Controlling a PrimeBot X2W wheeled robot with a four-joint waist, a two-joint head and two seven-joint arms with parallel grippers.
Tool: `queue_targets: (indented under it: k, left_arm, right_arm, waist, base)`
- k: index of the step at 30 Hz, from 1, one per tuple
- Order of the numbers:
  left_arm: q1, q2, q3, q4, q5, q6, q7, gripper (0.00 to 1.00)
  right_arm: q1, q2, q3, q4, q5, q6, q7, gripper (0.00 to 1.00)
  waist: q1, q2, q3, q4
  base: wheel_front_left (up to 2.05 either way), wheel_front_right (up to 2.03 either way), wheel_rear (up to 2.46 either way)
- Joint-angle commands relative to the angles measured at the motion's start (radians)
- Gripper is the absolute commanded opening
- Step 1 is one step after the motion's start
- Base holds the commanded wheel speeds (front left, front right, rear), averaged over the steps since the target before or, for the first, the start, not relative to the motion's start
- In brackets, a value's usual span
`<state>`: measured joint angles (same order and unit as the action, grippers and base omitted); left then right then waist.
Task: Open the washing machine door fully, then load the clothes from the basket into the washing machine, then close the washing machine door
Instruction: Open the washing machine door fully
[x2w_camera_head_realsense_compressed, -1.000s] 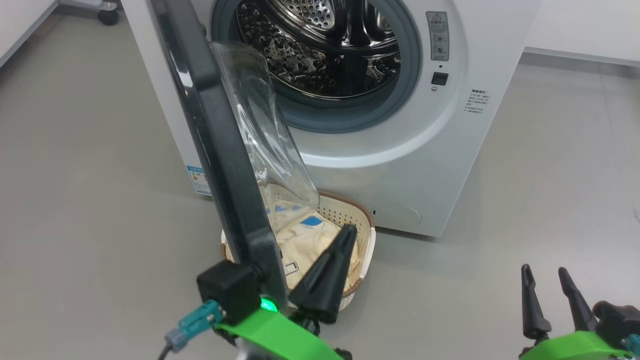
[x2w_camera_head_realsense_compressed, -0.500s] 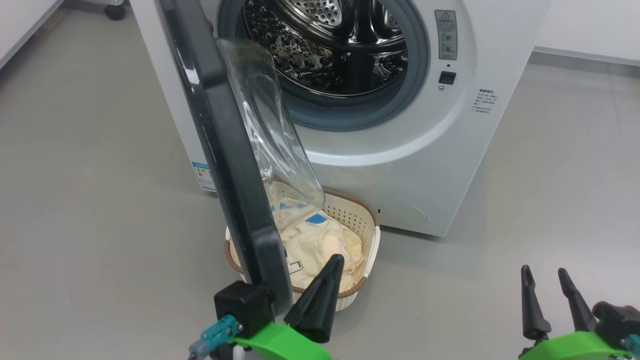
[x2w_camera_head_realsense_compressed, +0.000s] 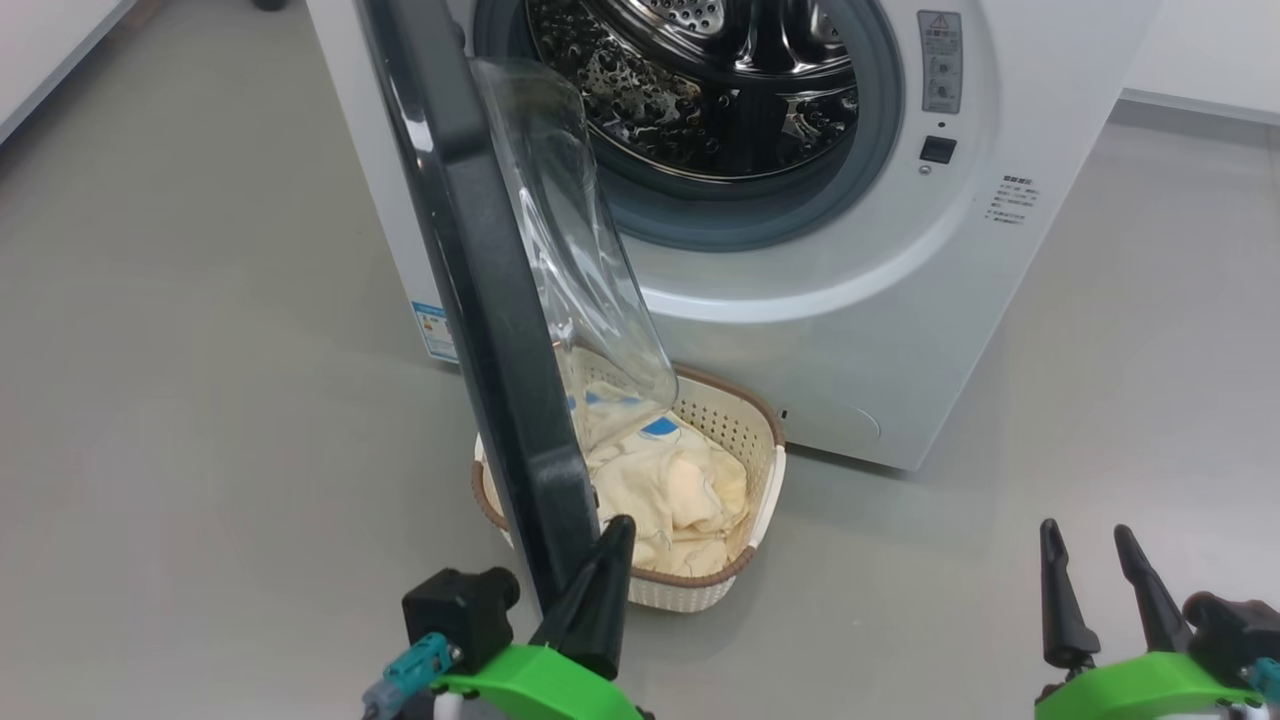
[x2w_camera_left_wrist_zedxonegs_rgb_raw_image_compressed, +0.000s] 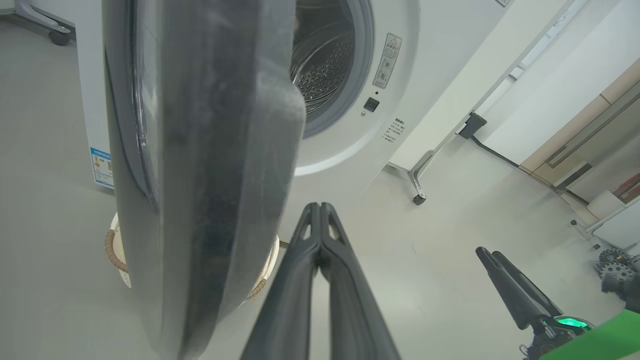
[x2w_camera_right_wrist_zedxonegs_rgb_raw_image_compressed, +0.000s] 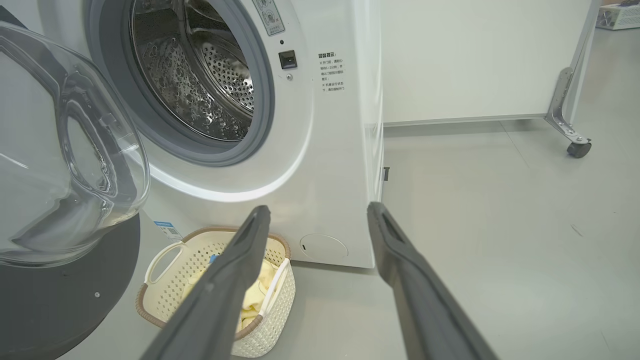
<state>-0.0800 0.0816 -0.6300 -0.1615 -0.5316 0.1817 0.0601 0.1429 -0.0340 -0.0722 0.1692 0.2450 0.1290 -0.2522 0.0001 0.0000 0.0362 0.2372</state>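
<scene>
Head view, with both wrist views. A large white box-shaped front-loading washing machine (x2w_camera_head_realsense_compressed: 830, 330) stands on a smooth grey floor (x2w_camera_head_realsense_compressed: 200, 400). Its perforated metal drum (x2w_camera_head_realsense_compressed: 720, 80) is exposed inside a grey seal ring. A small blue sticker (x2w_camera_head_realsense_compressed: 433, 330) marks the lower left corner of the machine's front.

The round washing machine door (x2w_camera_head_realsense_compressed: 480, 280), with a wide glossy black rim and a bulging clear glass window (x2w_camera_head_realsense_compressed: 570, 230), is swung out from the left side of the opening. In the head view it is seen nearly edge-on.

A small cream perforated plastic basket (x2w_camera_head_realsense_compressed: 745, 425) with a brown woven-look rim and white side handles sits on the floor just in front of the machine's base. The door's lower part overlaps the basket's left portion. The pale yellow fabric clothes (x2w_camera_head_realsense_compressed: 670, 490), with blue patches, lie bunched inside the basket.

The left gripper (x2w_camera_head_realsense_compressed: 615, 535), on a green mount, has its two long dark fingers pressed together and holds nothing. It sits just beside the lower rim of the door, on the window side; whether it touches the rim cannot be judged.

The right gripper (x2w_camera_head_realsense_compressed: 1085, 535) is at the lower right, well apart from the basket. Its fingers are spread and empty, and in its own wrist view they point toward the machine's lower front (x2w_camera_right_wrist_zedxonegs_rgb_raw_image_compressed: 317, 210).
</scene>
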Motion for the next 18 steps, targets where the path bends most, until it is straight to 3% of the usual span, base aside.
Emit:
queue_targets:
  k: [1,18]
  left_arm:
    - [-0.036,0.000,0.038,-0.024,0.006,0.001,-0.015,0.00]
    - [-0.062,-0.001,0.046,0.014,0.027,0.027,-0.048,0.00]
  right_arm:
    - [-0.048,-0.016,0.023,-0.026,-0.007,0.002,-0.010,1.00]
    - [-0.054,-0.016,0.023,-0.024,-0.011,0.002,-0.010,1.00]
  waist:
    - [-0.0001,0.0000,0.001,0.003]
    - [-0.0001,0.0000,0.024,0.038]
  base:
    - [0.00,0.00,0.00]
    - [0.00,0.00,0.00]
